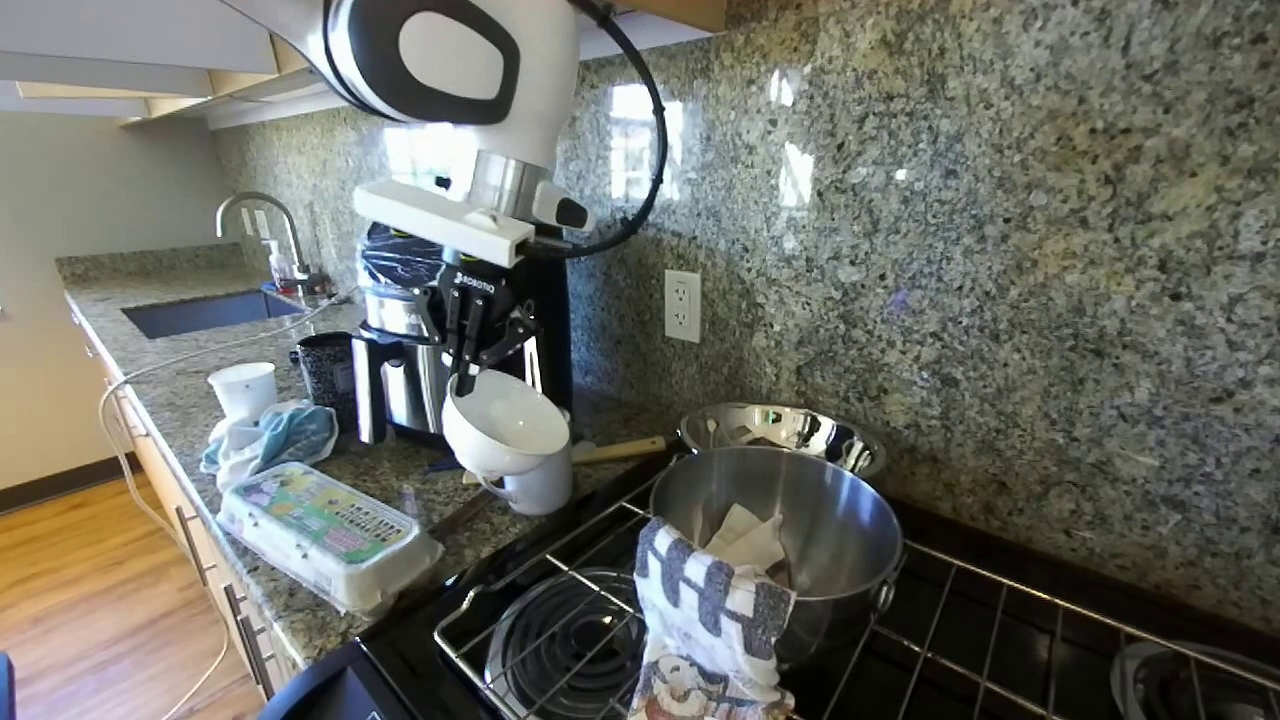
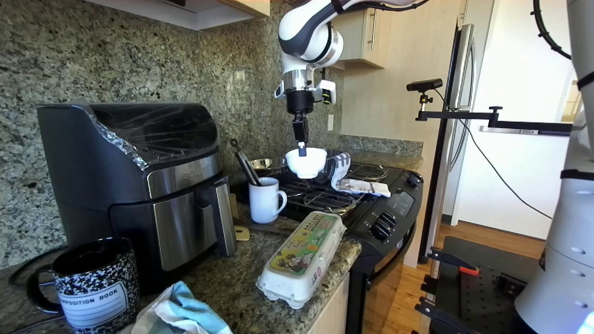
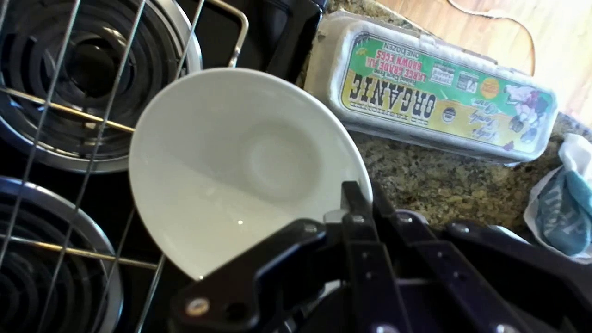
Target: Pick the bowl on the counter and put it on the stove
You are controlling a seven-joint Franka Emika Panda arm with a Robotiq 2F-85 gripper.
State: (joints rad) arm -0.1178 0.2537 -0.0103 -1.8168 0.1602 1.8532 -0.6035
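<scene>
Bowl (image 2: 309, 165) pinched in claw (image 3: 367, 199), aloft, near stove (image 2: 365, 212)

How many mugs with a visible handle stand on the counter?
2: the white mug near the stove, and the speckled mug near the air fryer. Others may be hidden.

The bowl (image 3: 217, 171) is showing plain white, the gripper (image 3: 367, 196) and the stove (image 1: 415, 650) black. Mottled grey-brown is running across counter (image 3: 416, 180) and wall (image 1: 1000, 300). The egg carton (image 3: 330, 64) is carrying a green-and-yellow label (image 3: 444, 99), the towel (image 1: 715, 600) is displaying grey on white, the cloth (image 2: 183, 308) is mixing teal with white, and the speckled mug (image 2: 95, 283) is pairing black with white.
</scene>
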